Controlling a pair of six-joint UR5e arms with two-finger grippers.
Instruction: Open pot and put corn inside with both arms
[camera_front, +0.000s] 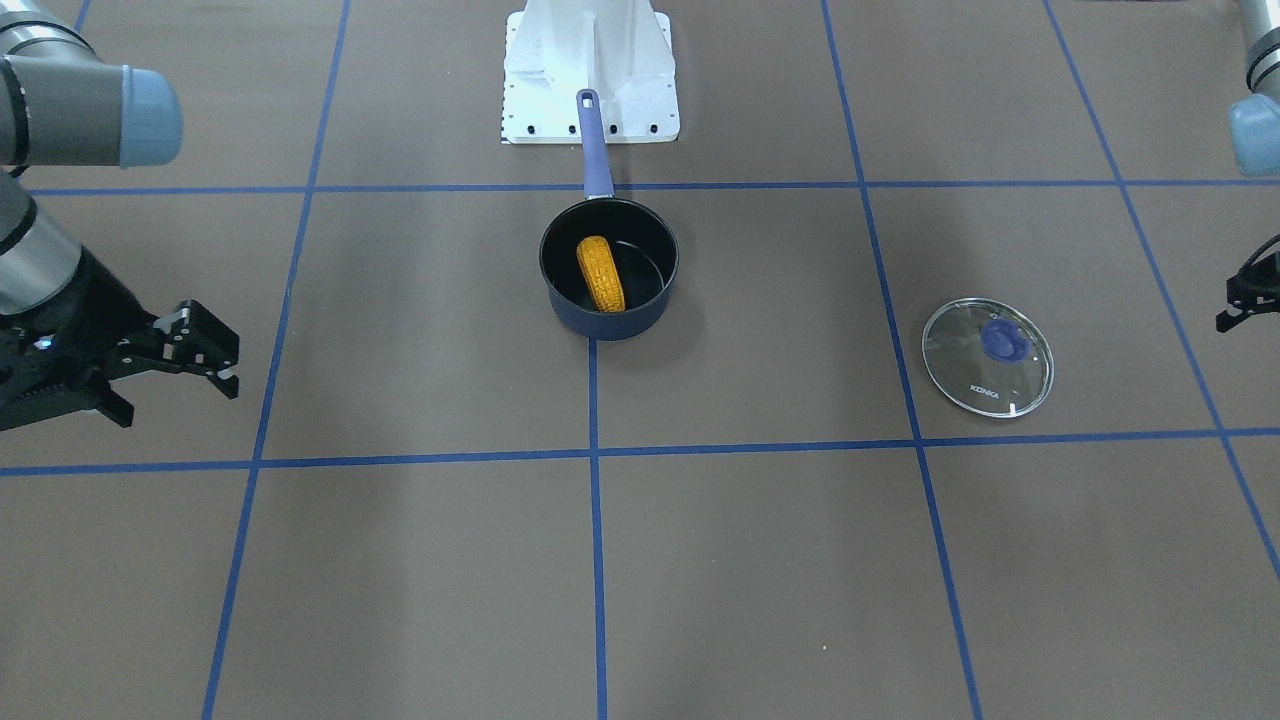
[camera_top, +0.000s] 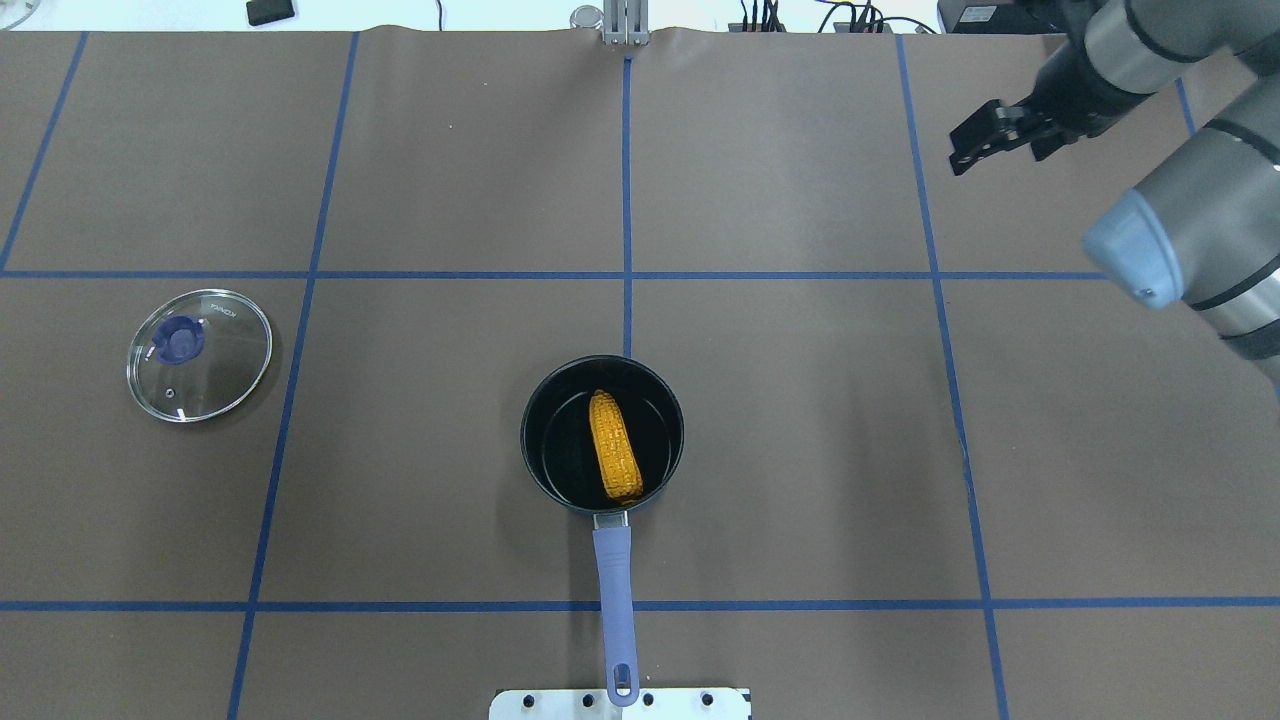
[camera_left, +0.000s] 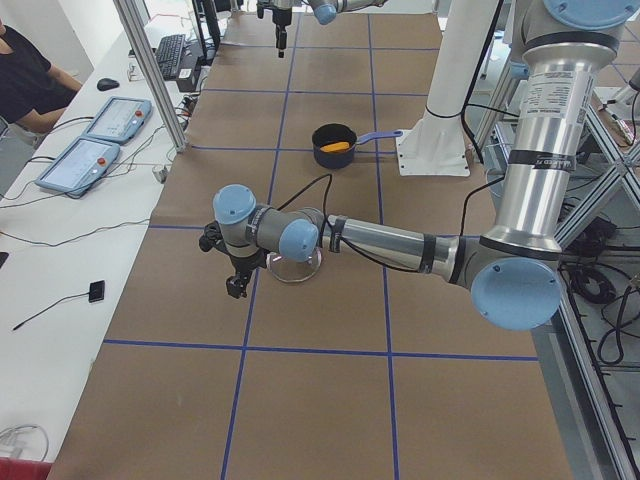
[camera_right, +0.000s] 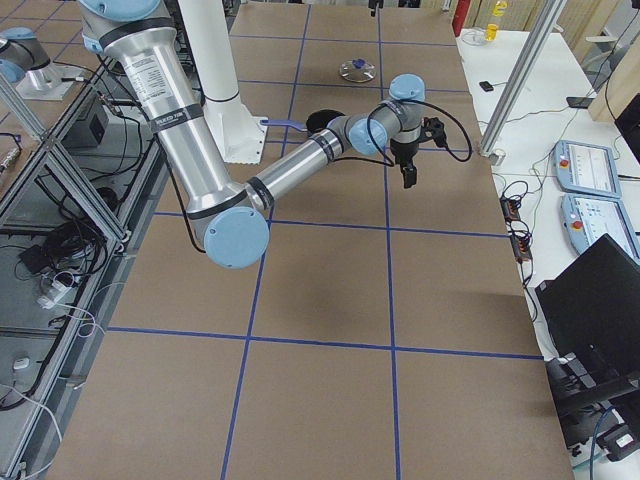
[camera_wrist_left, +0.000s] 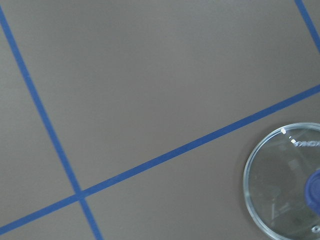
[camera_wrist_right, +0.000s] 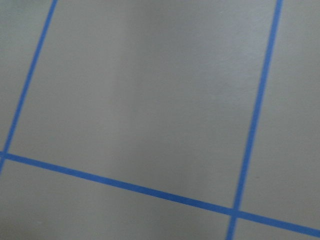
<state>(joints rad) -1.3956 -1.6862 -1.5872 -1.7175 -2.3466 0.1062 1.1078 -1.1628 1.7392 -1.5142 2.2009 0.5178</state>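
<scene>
Two fixed cameras are looking steeply down on the desk (camera_top: 800, 450) from opposite sides, both sharing the pot (camera_front: 600, 322). Two more are looking along it from each end. Wrist cameras are facing it closely.

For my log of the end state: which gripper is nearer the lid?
The left gripper: it hangs close beside the lid, while the right gripper is far across the table, beyond the pot.
</scene>
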